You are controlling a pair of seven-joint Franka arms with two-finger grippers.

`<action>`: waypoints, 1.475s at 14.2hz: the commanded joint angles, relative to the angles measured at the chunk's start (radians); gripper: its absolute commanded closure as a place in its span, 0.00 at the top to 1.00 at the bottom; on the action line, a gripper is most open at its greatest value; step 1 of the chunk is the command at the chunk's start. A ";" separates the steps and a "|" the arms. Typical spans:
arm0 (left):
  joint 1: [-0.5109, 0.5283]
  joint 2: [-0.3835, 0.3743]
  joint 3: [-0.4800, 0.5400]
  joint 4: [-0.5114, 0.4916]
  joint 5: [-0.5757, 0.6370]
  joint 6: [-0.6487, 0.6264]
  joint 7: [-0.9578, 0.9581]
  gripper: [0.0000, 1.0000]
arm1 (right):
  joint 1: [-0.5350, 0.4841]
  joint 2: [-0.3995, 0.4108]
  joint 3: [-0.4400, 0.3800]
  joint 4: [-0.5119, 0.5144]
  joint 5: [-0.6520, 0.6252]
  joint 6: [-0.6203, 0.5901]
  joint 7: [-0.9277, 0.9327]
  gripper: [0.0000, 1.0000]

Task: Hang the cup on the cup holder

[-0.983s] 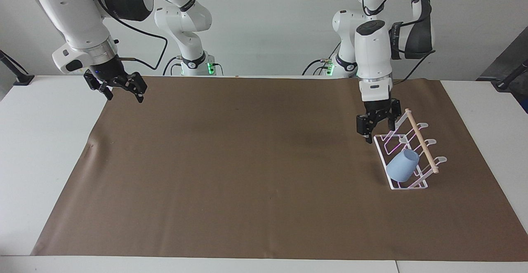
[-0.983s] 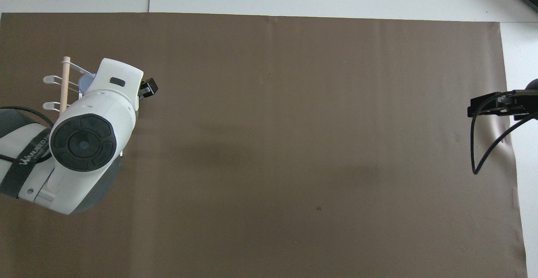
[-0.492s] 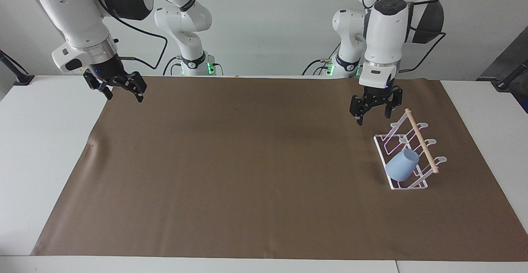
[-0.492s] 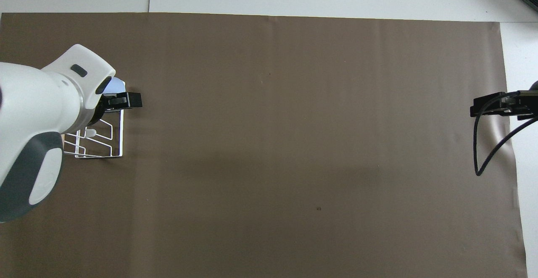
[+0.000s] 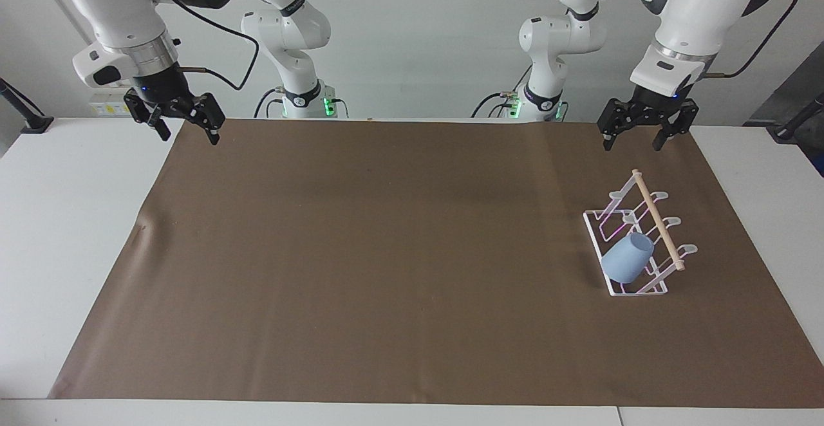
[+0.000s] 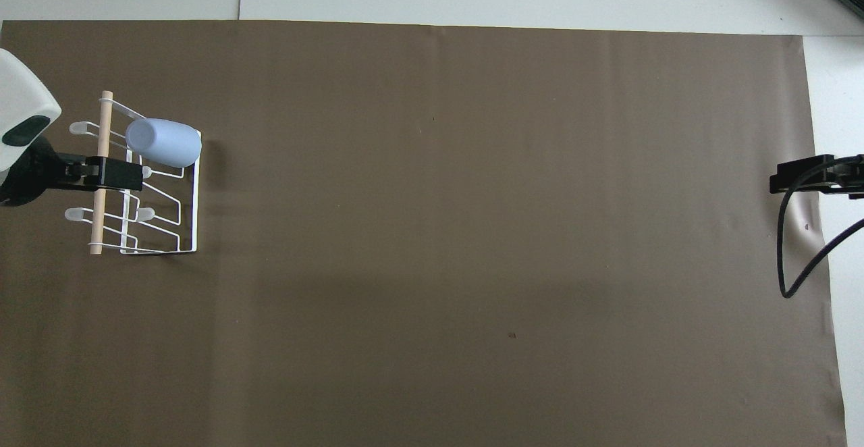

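The light-blue cup [image 5: 624,261] sits tilted on a prong of the white wire cup holder [image 5: 595,238], at the holder's end farther from the robots. It also shows in the overhead view [image 6: 164,142], on the cup holder [image 6: 196,212], beside its wooden dowel [image 6: 97,227]. The holder stands on the brown mat toward the left arm's end of the table. My left gripper [image 5: 634,135] is open and empty, raised above the holder; it shows in the overhead view [image 6: 108,172] too. My right gripper [image 5: 187,131] is open and empty, and that arm waits raised over the mat's side edge at its own end [image 6: 806,177].
A brown mat [image 5: 386,259] covers most of the white table [image 5: 64,220]. A black cable [image 6: 786,258] hangs from the right arm.
My left gripper has risen and moved toward the left arm's end of the mat, above the cup holder. The cup stays on the holder. The right gripper has lifted slightly.
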 commanded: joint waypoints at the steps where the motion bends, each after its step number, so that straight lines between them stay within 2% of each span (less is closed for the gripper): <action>1: 0.018 0.037 -0.009 0.072 -0.029 -0.080 0.025 1.00 | -0.006 -0.019 0.002 -0.017 -0.006 -0.010 -0.021 1.00; 6: 0.021 0.038 -0.008 0.090 -0.029 -0.138 0.090 1.00 | -0.006 -0.019 0.002 -0.017 -0.006 -0.010 -0.023 1.00; 10: -0.018 0.062 0.080 0.126 -0.029 -0.181 0.174 1.00 | -0.006 -0.019 0.000 -0.017 -0.006 -0.010 -0.023 1.00; 13: -0.048 0.074 0.112 0.156 -0.038 -0.200 0.179 1.00 | -0.006 -0.019 0.002 -0.017 -0.006 -0.010 -0.021 1.00; 21: -0.068 0.069 0.158 0.153 -0.046 -0.235 0.182 1.00 | -0.006 -0.019 0.002 -0.017 -0.006 -0.010 -0.021 1.00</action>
